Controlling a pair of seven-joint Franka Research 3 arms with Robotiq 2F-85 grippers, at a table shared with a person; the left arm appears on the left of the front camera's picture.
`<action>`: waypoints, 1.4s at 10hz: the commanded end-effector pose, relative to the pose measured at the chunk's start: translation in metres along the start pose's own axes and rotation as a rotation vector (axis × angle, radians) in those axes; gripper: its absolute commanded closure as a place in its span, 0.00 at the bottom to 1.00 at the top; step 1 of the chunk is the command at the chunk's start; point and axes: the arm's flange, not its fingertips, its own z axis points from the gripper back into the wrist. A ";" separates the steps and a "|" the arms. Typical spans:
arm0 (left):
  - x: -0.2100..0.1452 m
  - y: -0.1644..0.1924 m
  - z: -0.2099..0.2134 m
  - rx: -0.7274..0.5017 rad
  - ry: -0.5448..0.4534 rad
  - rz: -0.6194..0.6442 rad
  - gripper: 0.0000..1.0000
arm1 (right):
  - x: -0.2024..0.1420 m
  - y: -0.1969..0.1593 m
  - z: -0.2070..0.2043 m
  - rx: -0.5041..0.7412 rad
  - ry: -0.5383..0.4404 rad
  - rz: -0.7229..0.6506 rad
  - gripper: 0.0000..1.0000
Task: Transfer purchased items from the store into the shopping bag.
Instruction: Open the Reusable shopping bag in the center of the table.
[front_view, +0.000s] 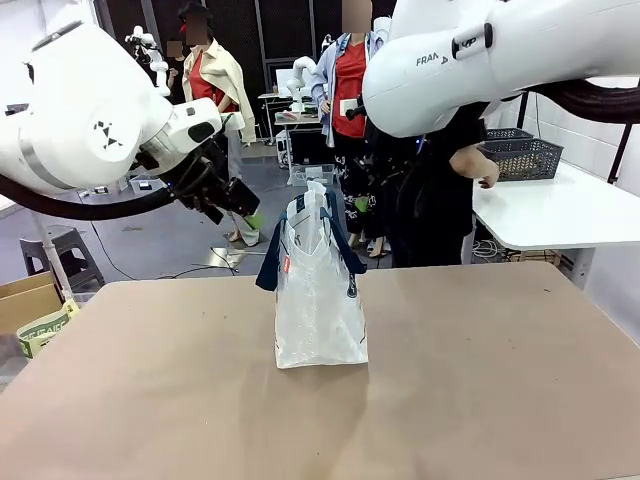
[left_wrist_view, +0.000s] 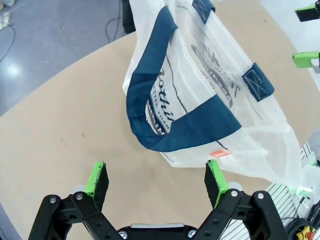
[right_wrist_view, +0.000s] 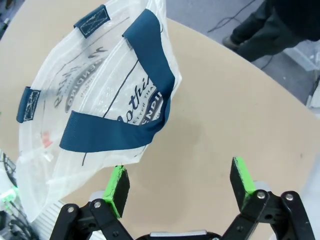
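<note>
The shopping bag, translucent white with dark blue handles, stands upright in the middle of the brown table. My left gripper hovers up and to the left of the bag's mouth. In the left wrist view the left gripper is open, and the bag lies just beyond its fingers. My right gripper is open too, up and to the right of the bag. The store, a dark grey mesh basket, sits on a white side table with a person's hand beside it. The purchased items are out of view.
A person in dark clothes stands at the table's far edge, right of the bag. The white side table is at the far right. A cardboard box and a stool sit off the table's left side.
</note>
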 end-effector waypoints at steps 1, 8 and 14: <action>-0.013 0.005 -0.005 0.007 -0.004 0.009 0.00 | -0.006 0.000 -0.004 0.033 0.009 -0.029 0.00; 0.067 -0.011 0.008 -0.118 -0.001 0.216 0.00 | 0.055 0.008 -0.010 0.042 0.070 -0.228 0.00; 0.078 0.012 -0.031 -0.152 -0.005 0.288 0.00 | 0.087 0.031 -0.037 0.100 0.109 -0.223 0.00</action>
